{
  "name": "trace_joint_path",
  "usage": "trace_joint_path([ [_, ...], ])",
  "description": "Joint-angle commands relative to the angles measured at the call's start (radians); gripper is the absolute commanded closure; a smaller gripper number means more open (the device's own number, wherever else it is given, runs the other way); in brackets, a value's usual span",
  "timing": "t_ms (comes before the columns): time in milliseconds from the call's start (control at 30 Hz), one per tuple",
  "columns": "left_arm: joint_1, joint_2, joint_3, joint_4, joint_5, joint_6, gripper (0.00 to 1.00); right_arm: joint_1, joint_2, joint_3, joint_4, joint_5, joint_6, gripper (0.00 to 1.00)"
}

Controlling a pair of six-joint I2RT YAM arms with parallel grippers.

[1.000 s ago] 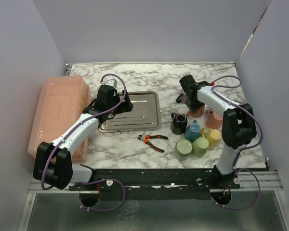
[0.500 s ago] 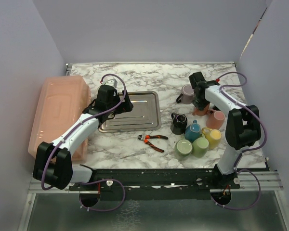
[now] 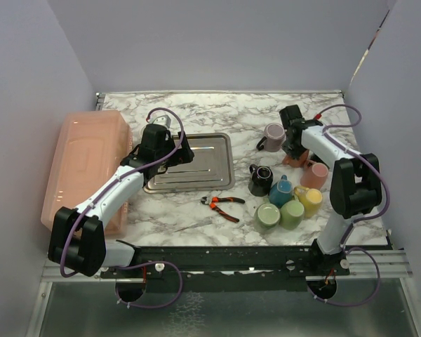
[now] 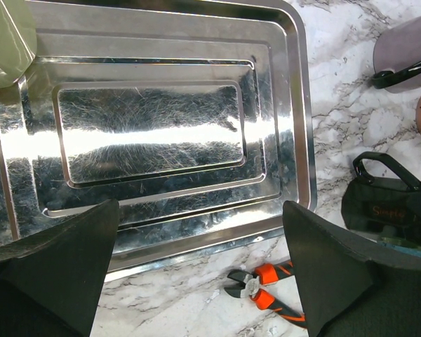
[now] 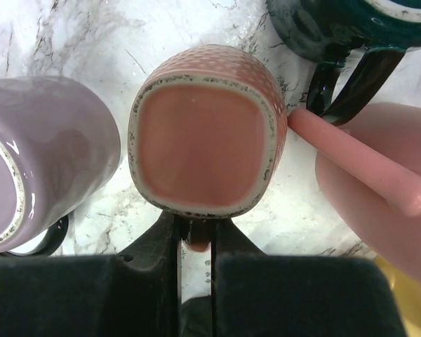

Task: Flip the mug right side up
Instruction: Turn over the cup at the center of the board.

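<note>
Just now clamping the right gripper [image 5: 195,237], seemingly onto the handle of the overturned mug [image 5: 207,144], readying the flip; keeping the left gripper [image 4: 200,210] spread wide.

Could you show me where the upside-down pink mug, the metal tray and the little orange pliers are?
upside-down pink mug [image 5: 207,133]: right wrist view, on its upturned base.
metal tray [image 4: 147,133]: left wrist view, on its bare floor.
orange pliers [image 3: 228,200]: top view, on the upper handle.

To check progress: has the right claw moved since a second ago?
Yes. The right claw shifted rightward, off the lavender mug, toward the upside-down salmon mug.
</note>
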Motion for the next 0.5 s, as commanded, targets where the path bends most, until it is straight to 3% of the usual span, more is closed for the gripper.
trace_joint_path([
  [0,-0.004,-0.015,-0.006,-0.008,-0.040,-0.001,0.01,-0.006,-0.054,-0.025,0.015,0.044,-0.040,1.00],
  [267,-0.004,-0.024,0.002,-0.015,-0.041,0.000,0.01,-0.004,-0.232,-0.030,0.045,0.090,-0.142,1.00],
  [467,-0.003,-0.028,0.028,-0.010,0.000,0.011,0.01,-0.004,-0.412,-0.096,0.171,-0.022,-0.221,1.00],
])
